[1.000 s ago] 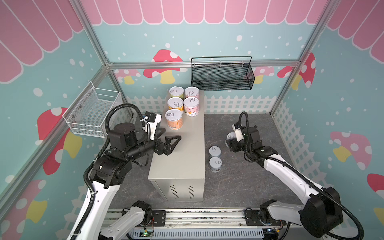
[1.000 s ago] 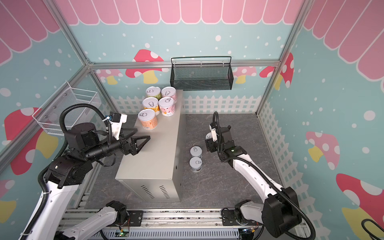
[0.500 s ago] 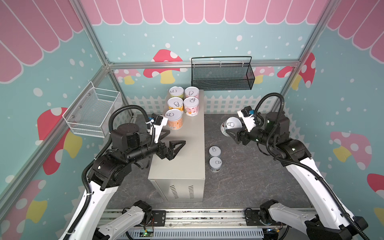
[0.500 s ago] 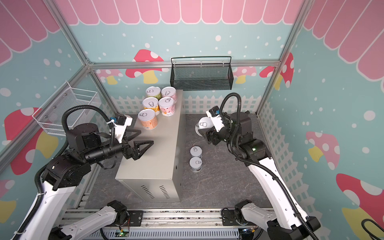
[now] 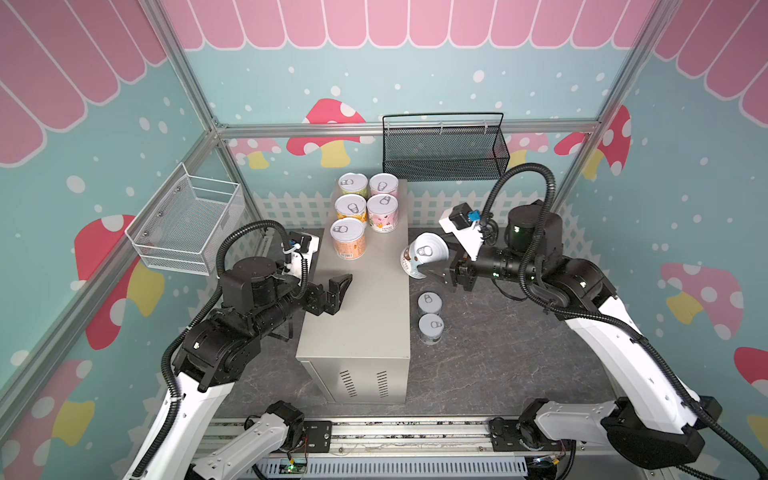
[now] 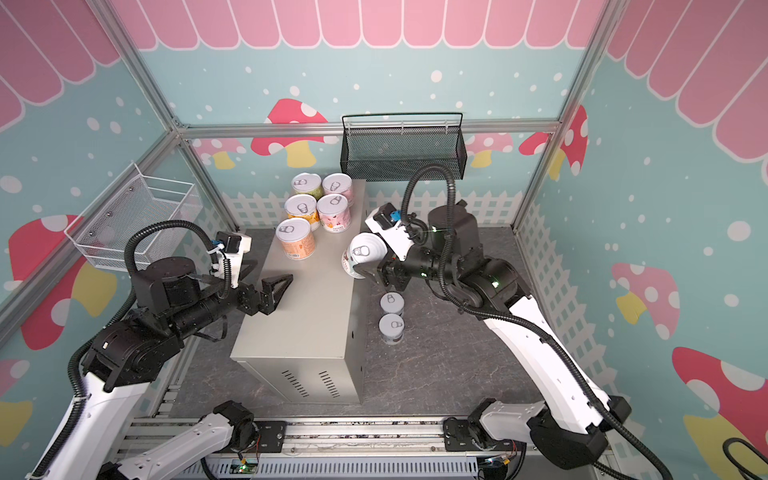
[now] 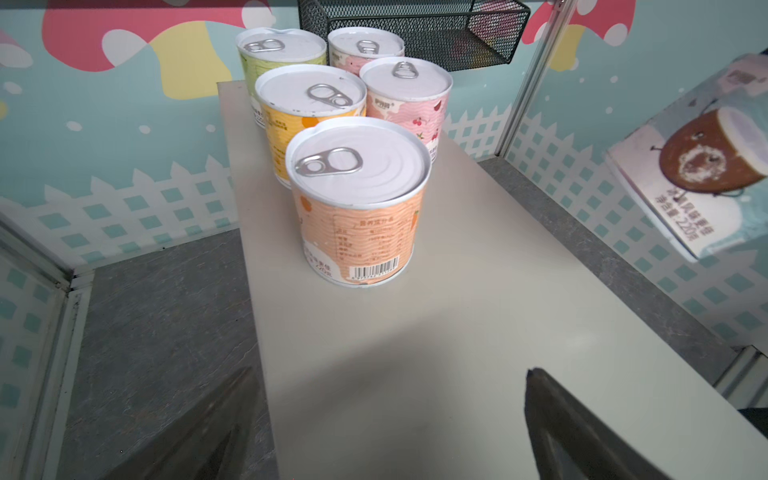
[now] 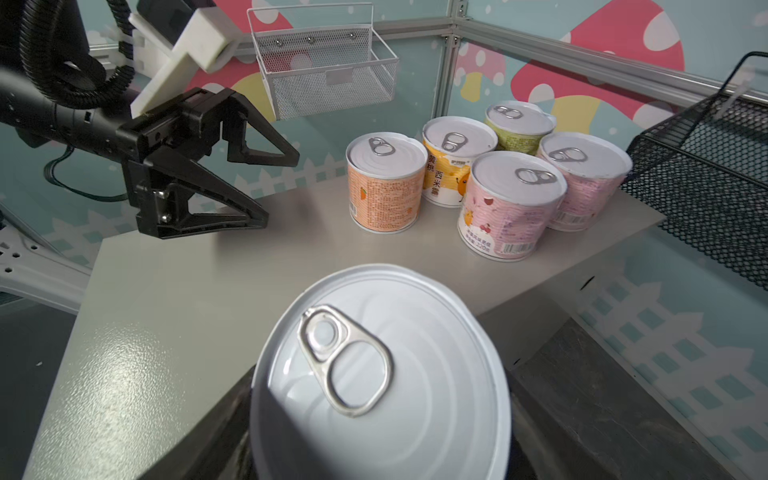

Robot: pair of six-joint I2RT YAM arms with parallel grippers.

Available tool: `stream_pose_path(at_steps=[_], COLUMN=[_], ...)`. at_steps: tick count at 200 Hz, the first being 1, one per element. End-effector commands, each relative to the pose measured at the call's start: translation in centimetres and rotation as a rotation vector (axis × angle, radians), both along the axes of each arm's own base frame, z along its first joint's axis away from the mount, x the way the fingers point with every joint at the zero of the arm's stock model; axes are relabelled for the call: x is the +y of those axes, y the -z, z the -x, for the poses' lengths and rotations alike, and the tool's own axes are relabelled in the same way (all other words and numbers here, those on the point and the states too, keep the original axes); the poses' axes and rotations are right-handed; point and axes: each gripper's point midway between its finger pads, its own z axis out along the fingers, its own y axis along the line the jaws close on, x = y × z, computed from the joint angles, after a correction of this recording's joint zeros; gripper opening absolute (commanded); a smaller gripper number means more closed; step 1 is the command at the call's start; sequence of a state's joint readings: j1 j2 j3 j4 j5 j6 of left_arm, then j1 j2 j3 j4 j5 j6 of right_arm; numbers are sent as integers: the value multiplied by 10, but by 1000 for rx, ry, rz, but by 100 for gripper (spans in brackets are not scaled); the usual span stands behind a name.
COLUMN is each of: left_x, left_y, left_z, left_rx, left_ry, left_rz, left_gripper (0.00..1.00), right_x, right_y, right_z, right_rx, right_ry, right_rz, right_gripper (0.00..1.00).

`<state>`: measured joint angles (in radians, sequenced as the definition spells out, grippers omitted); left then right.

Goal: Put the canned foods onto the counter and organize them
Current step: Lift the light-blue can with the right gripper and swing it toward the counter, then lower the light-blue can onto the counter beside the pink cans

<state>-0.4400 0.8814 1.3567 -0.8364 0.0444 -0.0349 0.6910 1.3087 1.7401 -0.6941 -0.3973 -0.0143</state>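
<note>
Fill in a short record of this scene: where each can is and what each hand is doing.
On the counter: five upright cans, grouped at its far end
On the floor: two upright cans, beside the counter
Right hand: shut on a light-blue can, tilted, in the air at the counter's edge
Left hand: open, empty, over the counter
Not yet placed: three cans
</note>
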Motion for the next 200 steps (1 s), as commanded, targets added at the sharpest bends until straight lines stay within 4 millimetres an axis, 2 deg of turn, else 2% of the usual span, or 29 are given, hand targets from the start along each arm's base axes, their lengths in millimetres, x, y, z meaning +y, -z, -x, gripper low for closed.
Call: stream_pose_path(at_steps=[1, 40, 83, 101, 105, 119, 143, 200], left_x=[7, 13, 19, 18, 24, 25, 25, 24], left_y=[-3, -4, -2, -1, 0, 0, 3, 4], left_z=[-6, -12, -16, -17, -19, -20, -20, -19], left_rx=[-52, -95, -119, -125, -126, -132, -134, -138], left_ry=[-47, -94, -118, -112, -135, -142, -140, -136], left_rz=[-15, 8, 13, 23, 22, 26, 29, 30], left_gripper=[100, 100, 100, 100, 100, 100, 100, 100], right_x=[9, 33, 48, 55, 57, 62, 66, 75], right_y=[-18, -6, 7, 9, 9, 10, 9, 9], right_z=[-11, -30, -49, -53, -54, -58, -67, -73], right_rx=[-51, -28, -12, -13, -14, -16, -28, -35], right_ry=[59, 118, 178, 179, 180, 190, 219, 221], right_rz=[1, 76, 140, 148, 148, 152, 155, 163], right_gripper=[65, 64, 65, 65, 65, 66, 68, 75])
